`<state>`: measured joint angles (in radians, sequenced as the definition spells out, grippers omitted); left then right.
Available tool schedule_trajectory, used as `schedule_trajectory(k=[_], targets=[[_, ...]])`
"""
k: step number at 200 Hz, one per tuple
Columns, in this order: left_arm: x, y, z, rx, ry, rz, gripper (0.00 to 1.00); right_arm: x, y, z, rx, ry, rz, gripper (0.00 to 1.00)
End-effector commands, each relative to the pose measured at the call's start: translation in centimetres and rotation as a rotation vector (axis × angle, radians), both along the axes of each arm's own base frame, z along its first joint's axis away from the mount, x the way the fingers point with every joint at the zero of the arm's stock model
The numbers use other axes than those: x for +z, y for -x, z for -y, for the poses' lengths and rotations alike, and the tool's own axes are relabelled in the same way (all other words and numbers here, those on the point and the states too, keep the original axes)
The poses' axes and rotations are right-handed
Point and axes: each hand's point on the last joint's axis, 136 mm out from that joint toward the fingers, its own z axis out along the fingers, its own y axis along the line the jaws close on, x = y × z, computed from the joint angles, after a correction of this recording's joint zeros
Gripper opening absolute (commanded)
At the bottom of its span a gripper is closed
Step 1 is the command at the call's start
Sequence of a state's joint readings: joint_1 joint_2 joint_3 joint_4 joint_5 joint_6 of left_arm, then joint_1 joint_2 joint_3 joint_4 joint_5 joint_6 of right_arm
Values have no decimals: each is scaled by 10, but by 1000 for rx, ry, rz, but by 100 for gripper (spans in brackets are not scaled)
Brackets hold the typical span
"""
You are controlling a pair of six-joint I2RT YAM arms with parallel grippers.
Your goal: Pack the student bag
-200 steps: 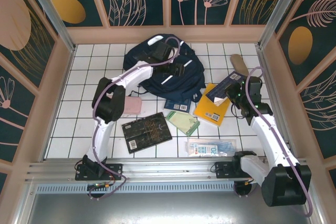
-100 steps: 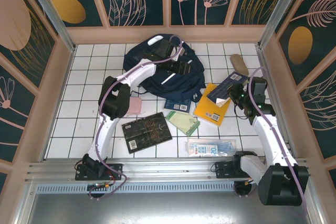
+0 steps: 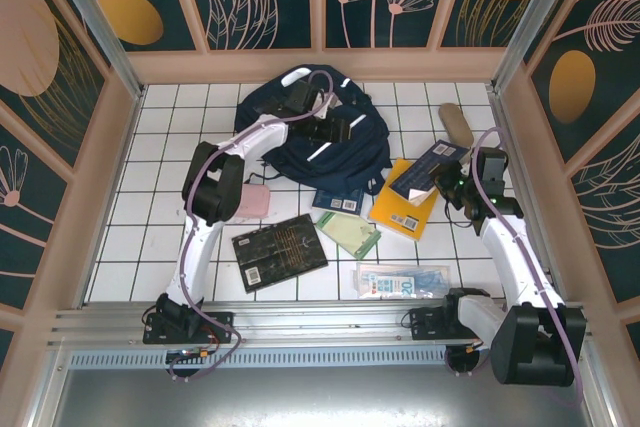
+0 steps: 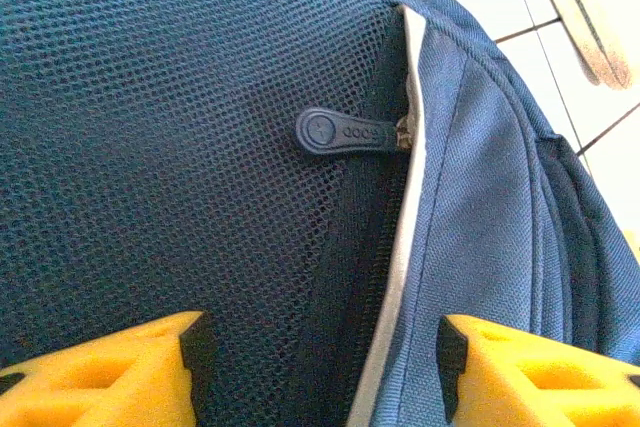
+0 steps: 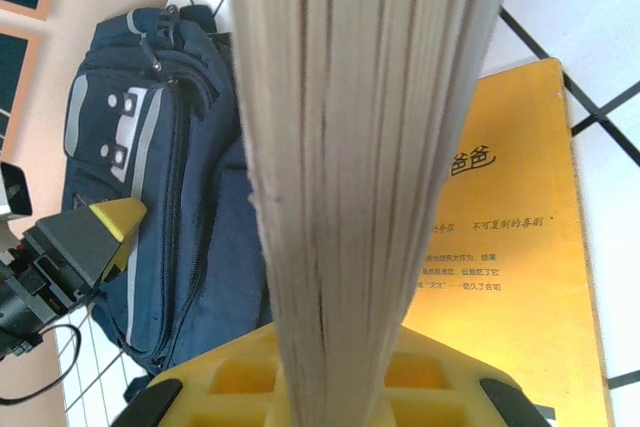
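Two tools on the job. Far left on the white-tiled counter lies a pink pouch, w/ a black book just beside it, nearer my bases. Next comes the student bag, at the back centre of the counter. My left tool is over the bag w/ jaws wide apart. Blue mesh and a zip pull sit just ahead of it. I can't tell if the pads touch the fabric, but prob. nothing is gripped. Right of the bag are a green booklet, a clear packet near the front edge, and a yellow book. My right tool is clamped narrow on a blue book, held tilted over the yellow one. A tan case lies far right, at the back.
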<state>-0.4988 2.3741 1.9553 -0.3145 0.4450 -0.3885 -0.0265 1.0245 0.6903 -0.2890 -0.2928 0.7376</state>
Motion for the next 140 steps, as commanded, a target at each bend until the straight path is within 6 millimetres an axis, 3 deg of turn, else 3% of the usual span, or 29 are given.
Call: schedule_trajectory(k=[1,82,140], targets=[[7,5,5,-27,75,-28,61,7,-7,-4,27,-16,45,0],[-10,19,20,-85,152,-101,41,-1,-7,-10,47,-58,28,0],[-15,14,21,-72,105,-81,2,-1,-8,-14,56,-78,18,0]])
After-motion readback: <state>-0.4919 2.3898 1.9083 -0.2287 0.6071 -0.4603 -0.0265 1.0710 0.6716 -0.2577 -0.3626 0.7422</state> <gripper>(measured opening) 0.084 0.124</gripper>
